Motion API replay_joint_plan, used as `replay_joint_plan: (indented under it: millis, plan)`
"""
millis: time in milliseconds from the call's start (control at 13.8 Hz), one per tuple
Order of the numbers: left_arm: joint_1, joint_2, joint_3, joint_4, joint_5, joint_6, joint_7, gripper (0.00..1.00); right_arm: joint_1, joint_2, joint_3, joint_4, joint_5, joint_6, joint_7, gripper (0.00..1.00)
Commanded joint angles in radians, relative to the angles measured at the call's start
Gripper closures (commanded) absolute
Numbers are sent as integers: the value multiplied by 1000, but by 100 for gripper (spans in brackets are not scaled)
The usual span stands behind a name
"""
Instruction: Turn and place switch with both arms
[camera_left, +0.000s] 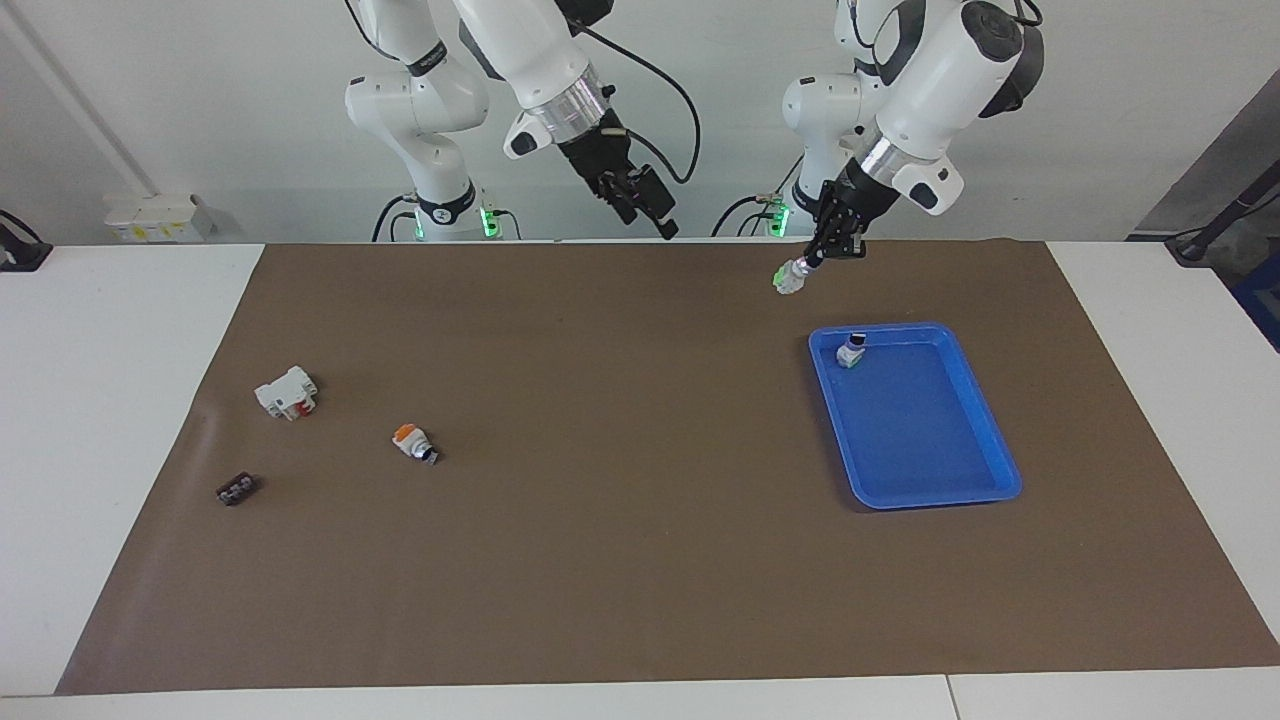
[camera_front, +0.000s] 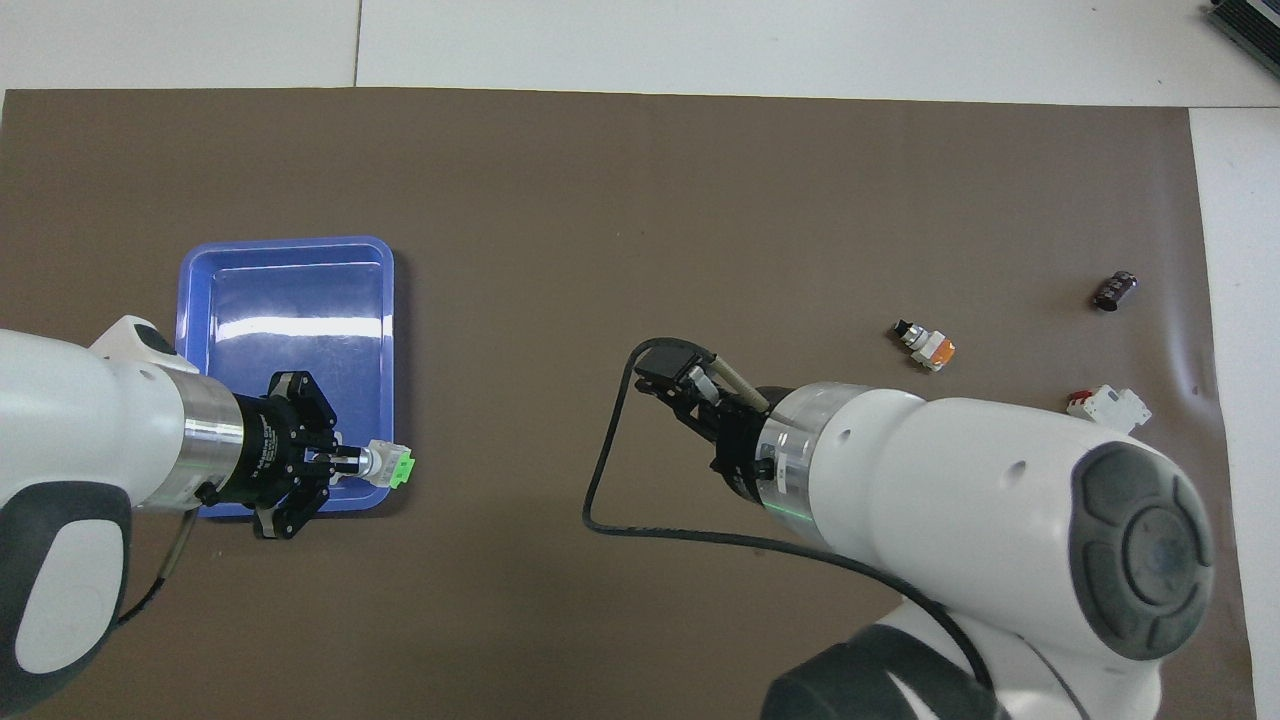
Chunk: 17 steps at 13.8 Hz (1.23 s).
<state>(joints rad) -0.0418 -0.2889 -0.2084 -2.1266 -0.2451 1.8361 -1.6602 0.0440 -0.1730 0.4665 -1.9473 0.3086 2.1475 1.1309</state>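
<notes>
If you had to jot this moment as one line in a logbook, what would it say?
left gripper: shut on switch, raised near blue tray | right gripper: open, empty, raised over the mat

Tray (camera_left: 985, 470): toward the left arm's end of the mat (camera_left: 620, 560); a small switch (camera_left: 851, 351) in its corner nearest the robots. Held switch (camera_left: 789, 277): at the tray's 11 o'clock, facing view, in the left gripper (camera_left: 812, 262). Orange-ended switch (camera_left: 412, 442), breaker block (camera_left: 287, 392), small dark part (camera_left: 235, 490): toward the right arm's end.
</notes>
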Motion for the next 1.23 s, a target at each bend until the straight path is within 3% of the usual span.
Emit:
replay_joint_plan:
  millis: [0,145,362,651,941,1158]
  plan:
    - [26,-35,-3,-98,93,106,94,100,-88,-2,-3,10,-120,-26,-194,0]
    - [52,-26,-3,-128,148,165,112,100,-125,0,-57,39,-132,-79,-369,0]
    - [89,-10,-3,-217,242,286,172,100,-89,1,-231,108,-140,-262,-621,0]
    - [120,68,-2,-250,352,393,194,100,12,32,-440,224,-320,-431,-787,0]
    - [154,79,3,-303,360,423,195,100,-19,137,-460,398,-359,-572,-922,0]
    - [154,79,4,-320,360,445,198,100,-23,130,-460,384,-345,-603,-938,0]
